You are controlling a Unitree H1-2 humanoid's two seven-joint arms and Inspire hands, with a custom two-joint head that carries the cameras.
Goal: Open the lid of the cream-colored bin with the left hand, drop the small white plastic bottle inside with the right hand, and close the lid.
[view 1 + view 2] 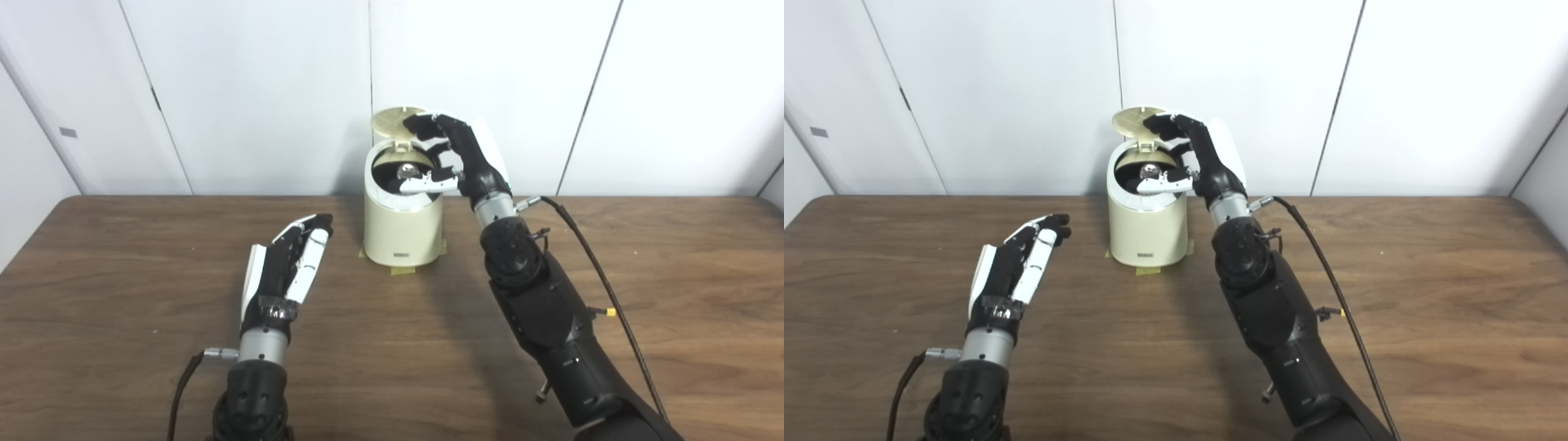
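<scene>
Lid [394,122] up, our right hand [456,158] over the bin [401,229].
Right fingers curled, partly closed; our left hand [286,266] released above the counter [122,294].

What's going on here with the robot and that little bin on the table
The robot is working at a cream-colored bin on a wooden table. The bin's lid stands flipped up at the back. The right hand is over the open mouth, fingers partly closed, and a small pale rounded object, possibly the bottle, shows inside, though it is too small to be sure. The left hand is open, off to the bin's left, touching nothing. The lid is not yet closed.
</scene>
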